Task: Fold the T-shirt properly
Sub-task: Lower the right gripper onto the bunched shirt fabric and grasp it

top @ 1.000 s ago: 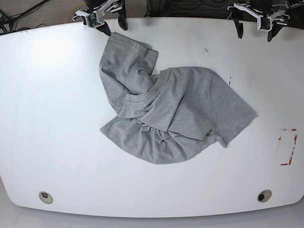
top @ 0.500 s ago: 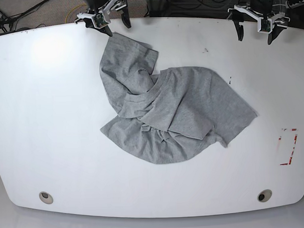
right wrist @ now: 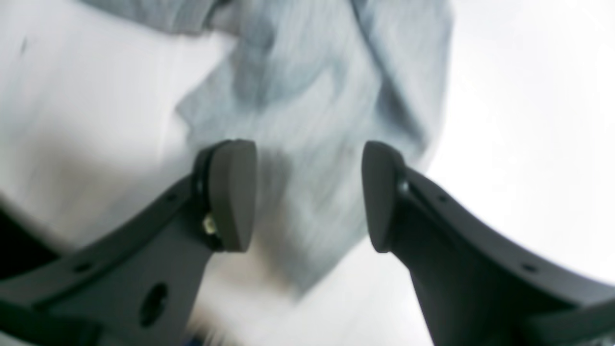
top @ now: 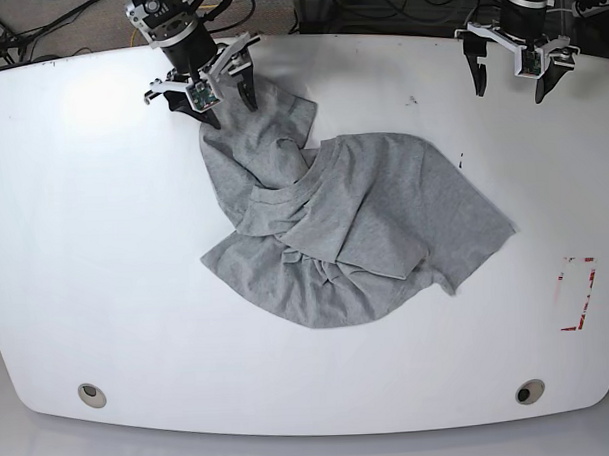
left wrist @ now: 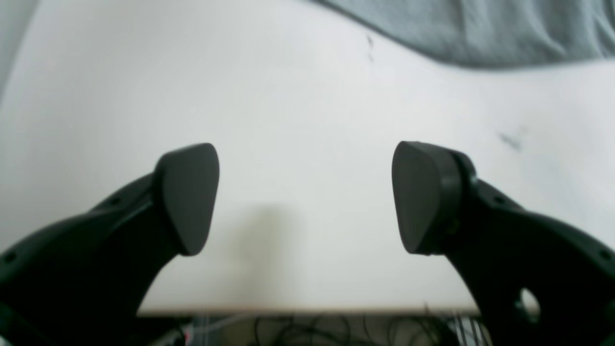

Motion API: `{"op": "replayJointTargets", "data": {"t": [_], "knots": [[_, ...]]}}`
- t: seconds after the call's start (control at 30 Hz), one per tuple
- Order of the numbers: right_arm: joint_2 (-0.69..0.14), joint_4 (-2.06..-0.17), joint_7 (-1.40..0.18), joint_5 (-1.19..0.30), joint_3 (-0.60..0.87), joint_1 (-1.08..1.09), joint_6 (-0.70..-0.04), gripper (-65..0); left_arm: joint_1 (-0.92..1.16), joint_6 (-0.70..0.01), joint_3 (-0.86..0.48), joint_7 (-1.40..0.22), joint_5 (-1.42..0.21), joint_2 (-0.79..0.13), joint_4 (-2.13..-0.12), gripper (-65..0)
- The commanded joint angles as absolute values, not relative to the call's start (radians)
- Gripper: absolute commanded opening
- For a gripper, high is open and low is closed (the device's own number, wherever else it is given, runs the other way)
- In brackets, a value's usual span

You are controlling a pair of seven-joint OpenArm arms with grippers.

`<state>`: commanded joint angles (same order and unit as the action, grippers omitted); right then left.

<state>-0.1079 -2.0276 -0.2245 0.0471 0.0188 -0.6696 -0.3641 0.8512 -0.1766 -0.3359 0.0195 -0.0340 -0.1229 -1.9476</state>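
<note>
The right hand (top: 220,99) sits at the far left corner of the worktop (top: 105,245) in the base view, directly over the uppermost flap of the T-shirt (top: 344,227). Its two fingers (right wrist: 230,194) stand apart with grey cloth showing in the gap between them. The right wrist view is smeared, so it cannot be told whether the fingertips touch the fabric or hang just above it. The arm behind the hand is cut off by the top edge of the base view.

There is one T-shirt, lying crumpled near the middle of the worktop. One flap reaches up toward the right hand, the broad body spreads to the right, and a bunched knot of folds sits at the centre. Those folds bury part of the collar and the underside, and no print can be made out on the side that faces up.

Two round fittings (top: 90,395) are set into the near edge of the worktop, one at each end. A single red-edged mark (top: 577,294) lies near the right edge, too small to read.

The left hand (top: 508,84) hangs over the far right corner, well apart from the T-shirt. In its wrist view its fingers (left wrist: 185,197) stand wide apart over bare worktop, with only a strip of the T-shirt (left wrist: 480,29) at the top of the frame.
</note>
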Motion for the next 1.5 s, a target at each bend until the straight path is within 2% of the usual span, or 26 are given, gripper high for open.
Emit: {"op": "replayJointTargets", "data": {"t": [0.2,0.8,1.0,1.5], "knots": [[-0.106,-2.027,-0.344,-0.052,-0.004,-0.588,-0.379,-32.0,0.840,-0.177,-0.333,0.010,-0.034,-0.119,-1.947,-12.2],[-0.100,-2.021,-0.466,-0.126,-0.026,-0.407,-0.385,-29.4,0.842,-0.183,-0.348,0.007,-0.037,-0.118,-1.949,-12.3],[-0.083,-1.999,-0.486,-0.171,0.009,-0.366,-0.407,-30.2,0.835,-0.182,-0.342,0.007,-0.042,-0.121,-1.954,-12.0],[-0.064,-1.899,-0.473,-0.190,0.067,-0.288,-0.414,-30.1,0.826,-0.186,-0.349,0.004,-0.043,-0.120,-1.954,-11.8]]}}
